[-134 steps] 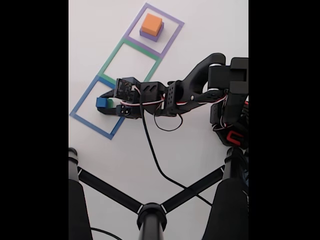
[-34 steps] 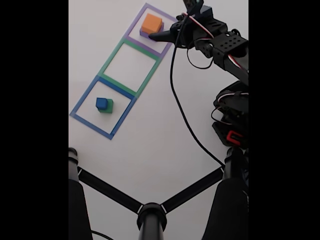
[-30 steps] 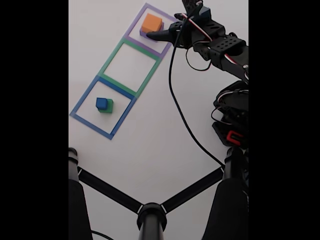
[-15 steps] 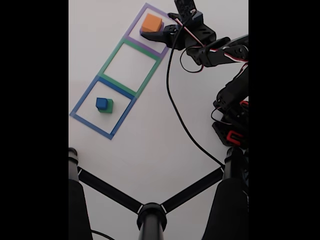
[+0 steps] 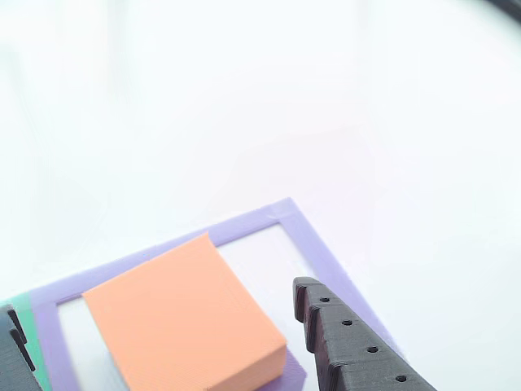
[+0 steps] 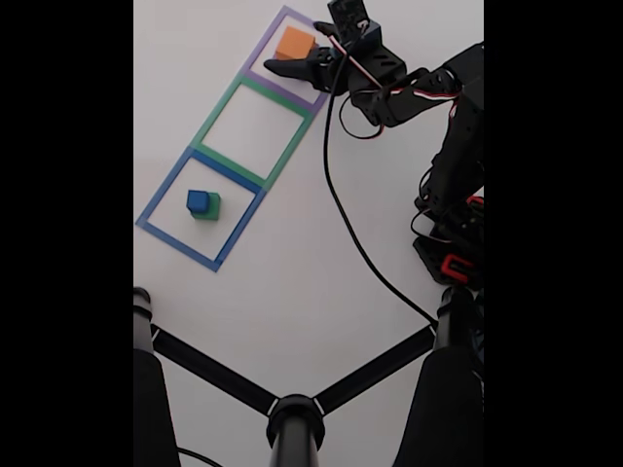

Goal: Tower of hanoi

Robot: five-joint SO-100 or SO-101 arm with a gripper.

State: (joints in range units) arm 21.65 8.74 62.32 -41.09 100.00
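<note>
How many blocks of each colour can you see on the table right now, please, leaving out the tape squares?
Orange block: 1
Purple block: 1, a corner showing under the orange one
Green block: 1
Blue block: 1, on the green one
Total: 4

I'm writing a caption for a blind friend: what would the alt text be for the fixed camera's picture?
A black robot arm reaches its open end effector around an orange block inside a purple tape square on a white table. A small blue block sits on a green block in a blue tape square; the green tape square between holds nothing.
</note>
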